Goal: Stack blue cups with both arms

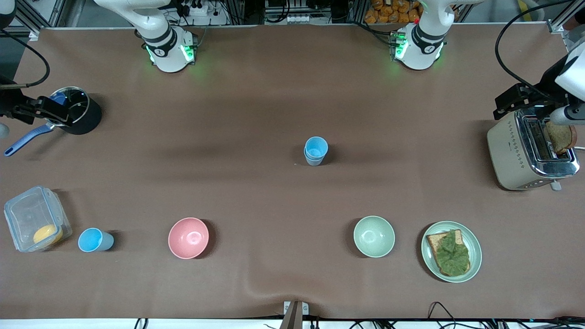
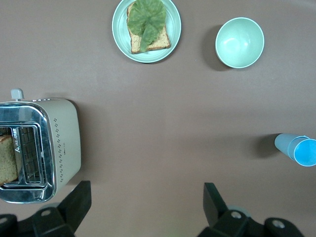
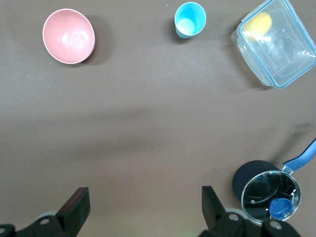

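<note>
A brown cloth-covered table (image 1: 274, 114) fills the scene, with the two white arm bases along its far edge and cables and shelving past it. The left gripper (image 2: 145, 207) hangs high over the table with its jaws spread wide and nothing between them; the right gripper (image 3: 143, 210) hangs the same way, jaws wide apart and empty.

Under the left gripper's wrist view sits the toaster (image 1: 525, 153) at the left arm's end of the table, a slice of bread poking from its slot. No lettering can be read on it. Nearer the front camera than the toaster: a green plate (image 1: 475, 251) carrying bread topped with a lettuce leaf, and beside it the pale green bowl (image 1: 374, 236).

Mid-table, the stacked blue cups (image 1: 316, 151) stand upright, one nested in another. A single blue cup (image 1: 95, 240) stands near the front edge toward the right arm's end, between the pink bowl (image 1: 188, 237) and a clear lidded container (image 1: 34, 219) with something yellow inside. Farther from the camera, a black pot (image 1: 77, 112) with a glass lid and blue handle.
</note>
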{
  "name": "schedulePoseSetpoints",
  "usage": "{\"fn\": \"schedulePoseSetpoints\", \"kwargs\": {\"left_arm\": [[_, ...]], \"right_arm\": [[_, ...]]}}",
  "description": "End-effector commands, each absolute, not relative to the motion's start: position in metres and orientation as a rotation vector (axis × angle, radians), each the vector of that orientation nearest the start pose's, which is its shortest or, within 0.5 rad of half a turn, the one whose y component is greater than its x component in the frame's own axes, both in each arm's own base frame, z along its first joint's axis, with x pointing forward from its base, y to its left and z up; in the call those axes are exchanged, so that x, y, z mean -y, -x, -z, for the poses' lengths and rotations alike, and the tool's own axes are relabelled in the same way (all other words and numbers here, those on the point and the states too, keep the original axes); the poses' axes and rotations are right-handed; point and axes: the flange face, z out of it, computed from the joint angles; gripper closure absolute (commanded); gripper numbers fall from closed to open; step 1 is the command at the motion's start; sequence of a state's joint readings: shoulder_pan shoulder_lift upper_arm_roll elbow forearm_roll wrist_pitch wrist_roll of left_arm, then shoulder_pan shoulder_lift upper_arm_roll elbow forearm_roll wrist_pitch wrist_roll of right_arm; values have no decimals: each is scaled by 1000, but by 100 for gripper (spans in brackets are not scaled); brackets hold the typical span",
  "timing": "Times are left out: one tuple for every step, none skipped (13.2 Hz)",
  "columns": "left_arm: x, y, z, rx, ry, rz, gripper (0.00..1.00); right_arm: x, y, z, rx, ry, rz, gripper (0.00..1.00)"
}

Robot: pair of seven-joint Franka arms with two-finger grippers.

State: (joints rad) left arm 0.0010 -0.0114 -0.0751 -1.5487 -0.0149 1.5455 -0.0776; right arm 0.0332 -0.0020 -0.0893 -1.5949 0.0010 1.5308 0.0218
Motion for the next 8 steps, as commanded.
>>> {"fn": "schedulePoseSetpoints", "kwargs": {"left_arm": [[41,-549,-644,-3,3157,15,0],[41,-549,-644,-1,3159,15,0],[40,-550,-644,1,3159,17,0],[39,-550,-644,4,3161,17,0],[39,-550,-644,4,3161,17,0],[39,-550,-644,4,3159,18,0],[40,-550,-644,1,3158,18,0],[39,-550,-644,-1,3155,18,0]], "right_arm": [[33,-545,-612,-109,3143,-104,0],[34,-545,-612,-109,3143,-104,0],[34,-545,-612,-111,3143,-106,0],[34,-545,-612,-111,3143,-104,0],[33,-545,-612,-109,3142,-104,0],[34,-545,-612,-111,3142,-106,0],[33,-545,-612,-109,3143,-106,0],[33,-545,-612,-116,3142,-106,0]]}}
